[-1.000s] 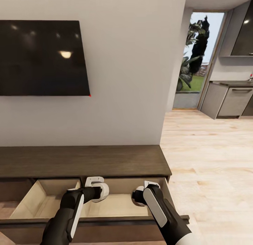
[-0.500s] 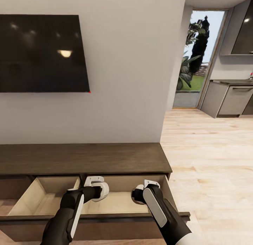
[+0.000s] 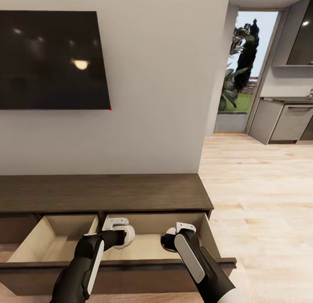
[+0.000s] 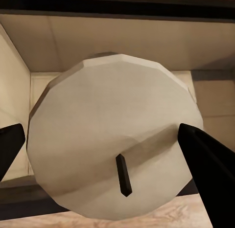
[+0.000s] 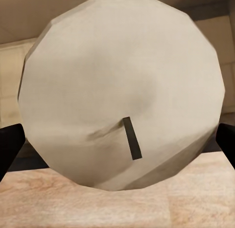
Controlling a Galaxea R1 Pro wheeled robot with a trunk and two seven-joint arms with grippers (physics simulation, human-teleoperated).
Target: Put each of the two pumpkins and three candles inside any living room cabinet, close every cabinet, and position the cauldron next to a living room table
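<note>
The cabinet (image 3: 104,192) is a long low dark-brown unit under the wall, with two pale-lined drawers pulled open. Both my grippers hang over the right-hand drawer (image 3: 145,248). My left gripper (image 3: 118,235) is shut on a candle (image 4: 115,135), a pale beige cylinder seen from its top face with a dark wick; black fingers (image 4: 208,164) press its sides. My right gripper (image 3: 170,242) is shut on a second candle (image 5: 122,86), with its fingers (image 5: 9,147) at the candle's edges. Pumpkins, cauldron and table are out of view.
A large black TV (image 3: 52,60) hangs on the wall above the cabinet. The left drawer (image 3: 54,240) stands open too. To the right lies pale wood floor (image 3: 261,199), a glass doorway with plants (image 3: 245,68) and grey kitchen units (image 3: 287,120).
The whole picture has slid upward a little, so the camera has moved. Both grippers keep their candles over the open drawer in about the same pose.
</note>
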